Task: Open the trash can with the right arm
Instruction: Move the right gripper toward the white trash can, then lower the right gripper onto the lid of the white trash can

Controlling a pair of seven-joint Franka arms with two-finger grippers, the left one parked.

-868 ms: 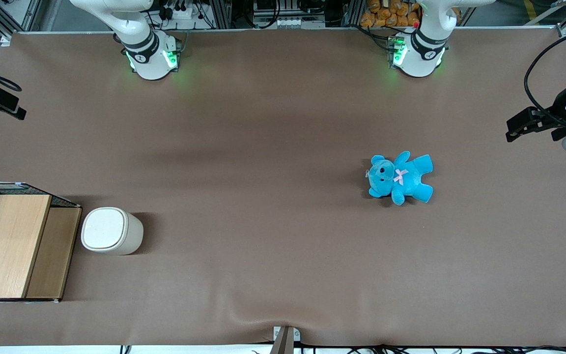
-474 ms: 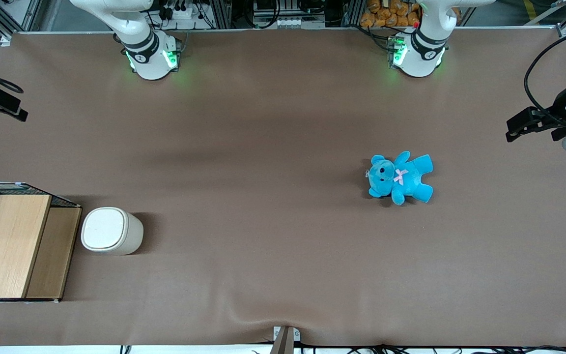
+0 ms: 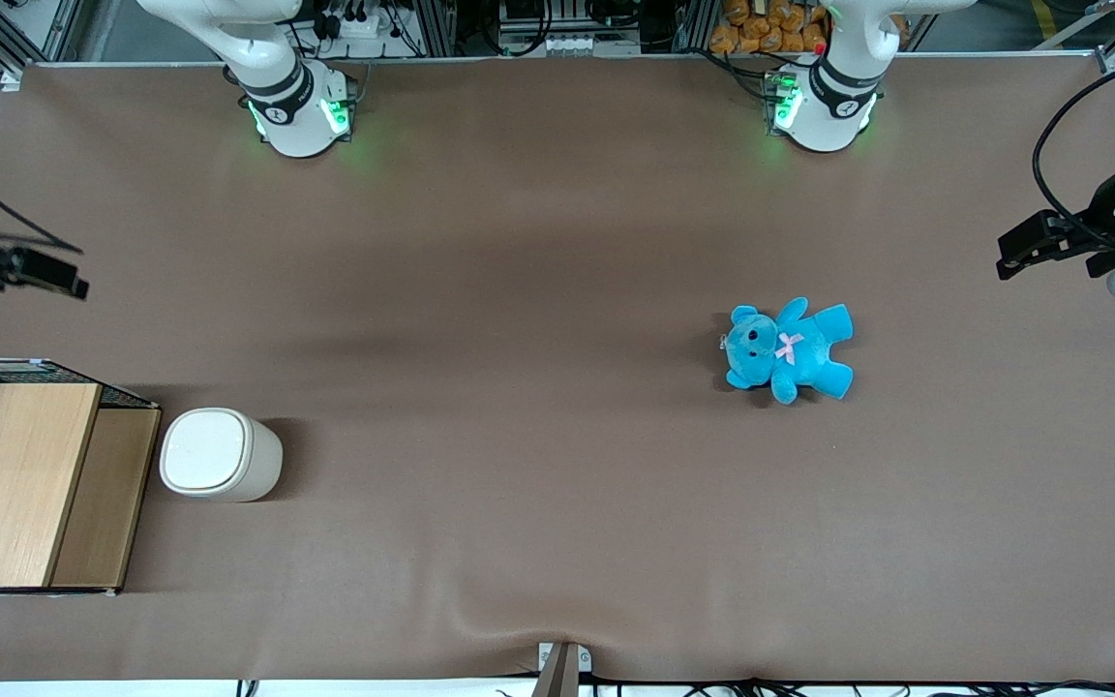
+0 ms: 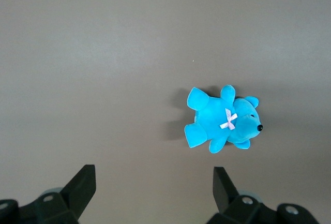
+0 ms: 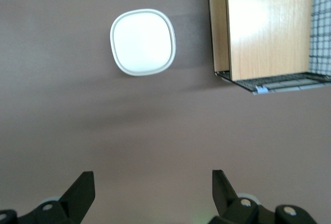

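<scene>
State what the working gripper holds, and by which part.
Nothing. The gripper is open and high above the table, apart from the closed trash can.

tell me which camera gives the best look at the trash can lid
The right wrist view: it looks straight down on the trash can, so the whole flat lid sits inside its rim, shut. The open gripper hangs clear of it. The front view shows it smaller, beside the crate. The left wrist view misses it.
</scene>
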